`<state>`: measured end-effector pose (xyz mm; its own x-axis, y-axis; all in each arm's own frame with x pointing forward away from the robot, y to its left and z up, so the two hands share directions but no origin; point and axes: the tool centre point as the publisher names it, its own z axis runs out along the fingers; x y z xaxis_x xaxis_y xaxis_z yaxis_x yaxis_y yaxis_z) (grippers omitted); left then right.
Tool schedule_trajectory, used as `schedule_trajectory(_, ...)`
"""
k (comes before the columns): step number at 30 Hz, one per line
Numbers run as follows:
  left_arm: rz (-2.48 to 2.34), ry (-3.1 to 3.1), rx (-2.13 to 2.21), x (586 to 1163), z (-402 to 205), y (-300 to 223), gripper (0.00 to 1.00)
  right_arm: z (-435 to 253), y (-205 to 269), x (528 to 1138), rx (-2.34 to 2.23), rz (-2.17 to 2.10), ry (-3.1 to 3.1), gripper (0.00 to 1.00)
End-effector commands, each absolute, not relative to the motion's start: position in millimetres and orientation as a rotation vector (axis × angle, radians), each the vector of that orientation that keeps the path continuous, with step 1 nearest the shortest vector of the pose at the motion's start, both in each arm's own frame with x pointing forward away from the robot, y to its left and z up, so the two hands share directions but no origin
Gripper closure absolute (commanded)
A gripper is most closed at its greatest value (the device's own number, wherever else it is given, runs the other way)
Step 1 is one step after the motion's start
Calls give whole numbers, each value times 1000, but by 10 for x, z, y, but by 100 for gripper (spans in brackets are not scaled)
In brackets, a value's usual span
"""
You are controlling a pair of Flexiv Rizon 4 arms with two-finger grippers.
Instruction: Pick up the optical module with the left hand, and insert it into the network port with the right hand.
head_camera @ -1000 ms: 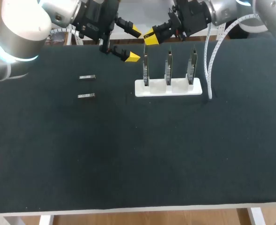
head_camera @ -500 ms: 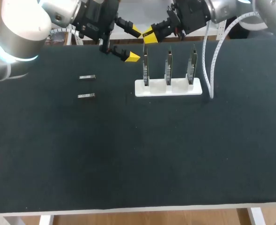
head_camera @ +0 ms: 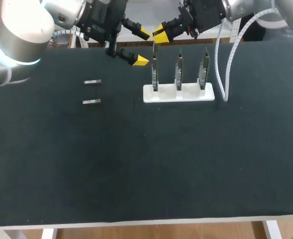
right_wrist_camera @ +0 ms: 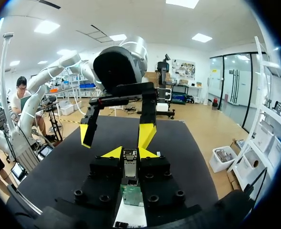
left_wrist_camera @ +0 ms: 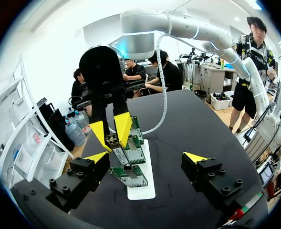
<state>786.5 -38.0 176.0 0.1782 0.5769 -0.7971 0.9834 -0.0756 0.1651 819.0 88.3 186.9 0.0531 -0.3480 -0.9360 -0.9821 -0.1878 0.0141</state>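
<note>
The right gripper is clamped on the optical module, a small metal block pinched between its two yellow tips. The module's top face and back end show, and its front end sticks out below the fingers. In the head view a bit of the module shows between the tips. Directly under this gripper stands the edge of a green circuit board, mostly masked by the gripper's black body, and below that a sliver of the white holder. The holder carries three upright boards. The gripper hangs just above the end board, the one nearest the left gripper, without touching it as far as can be seen. The metal network ports on the boards show from the left wrist, but their openings are too small to make out. The left gripper's fingers stand wide apart with nothing between them. It sits just beside the right gripper, facing it across the holder. Two loose modules lie flat on the dark table, well off to the left gripper's outer side, near each other but apart. A white cable hangs down behind the right gripper, its upper end cut off.
</note>
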Motion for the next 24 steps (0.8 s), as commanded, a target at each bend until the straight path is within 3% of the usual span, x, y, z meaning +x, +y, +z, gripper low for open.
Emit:
schedule_trajectory(1, -724, 1488, 1750, 7881, 1767, -389, 0, 1925, 920, 8192, -1648, 1135, 1370, 100)
schedule_trajectory(24, -724, 1488, 1750, 7881, 1767, -389, 0, 1925, 873, 8148, -1679, 1118, 1398, 100)
